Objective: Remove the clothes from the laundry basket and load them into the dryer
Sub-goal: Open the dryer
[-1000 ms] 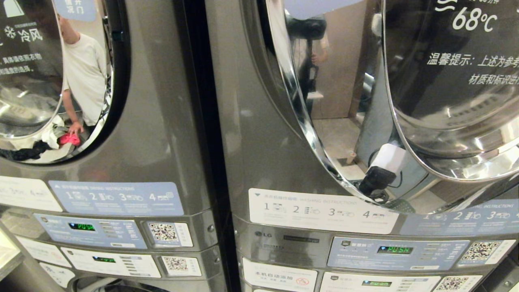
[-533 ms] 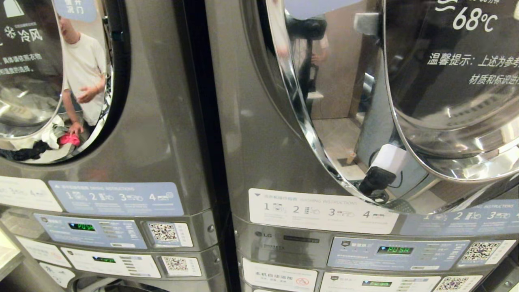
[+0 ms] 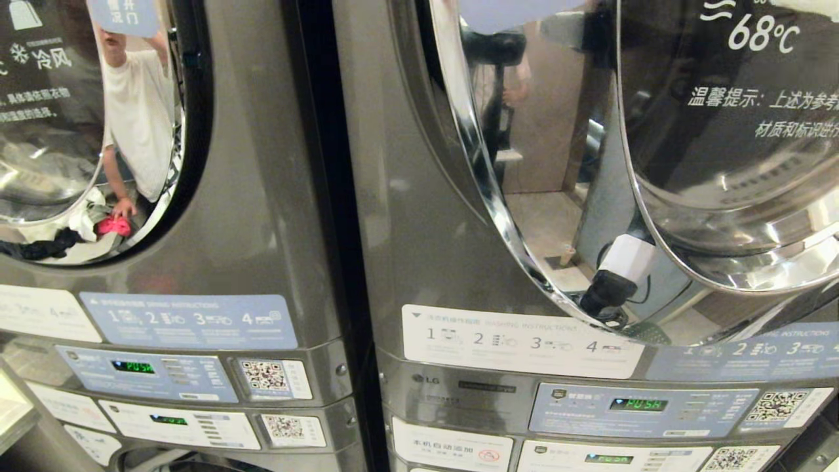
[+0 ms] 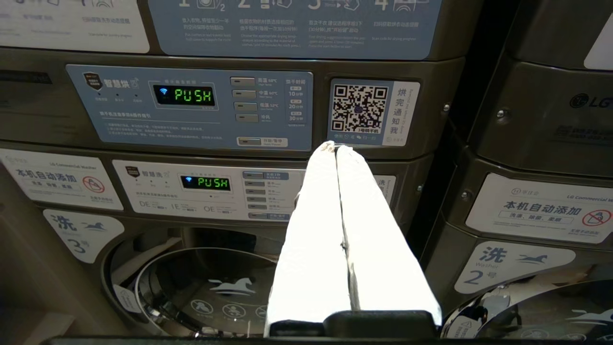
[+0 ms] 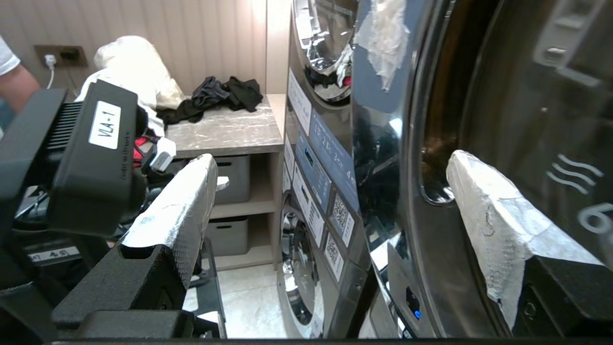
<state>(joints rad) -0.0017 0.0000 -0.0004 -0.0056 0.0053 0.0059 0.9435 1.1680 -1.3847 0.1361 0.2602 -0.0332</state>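
The dark grey dryer [image 3: 406,216] with its large chrome-rimmed round glass door [image 3: 721,144], printed with white Chinese text and a temperature, fills the right side of the head view, and a like grey stack [image 3: 249,196] stands just beside it on the left. The right gripper [image 5: 330,206] is raised alongside that glass door, its two white-padded fingers [image 5: 488,220] spread wide apart and empty; whether the pad nearest the glass touches it cannot be told. The left gripper [image 4: 335,148] hangs low before the blue control panel [image 4: 191,108] of the neighbouring stack, its white fingers pressed together on nothing, the tips just below a QR-code sticker [image 4: 360,109]. Below it sit smaller round doors [image 4: 206,292] with a white horse logo. In the right wrist view a marble-topped counter [image 5: 225,132] stands against a ribbed beige wall [image 5: 191,38], with black clothes [image 5: 210,98] piled on it, grey bins [image 5: 234,177] on the shelves beneath, and pale floor tiles [image 5: 249,306] below. A person's arm [image 5: 14,79] shows at the edge.
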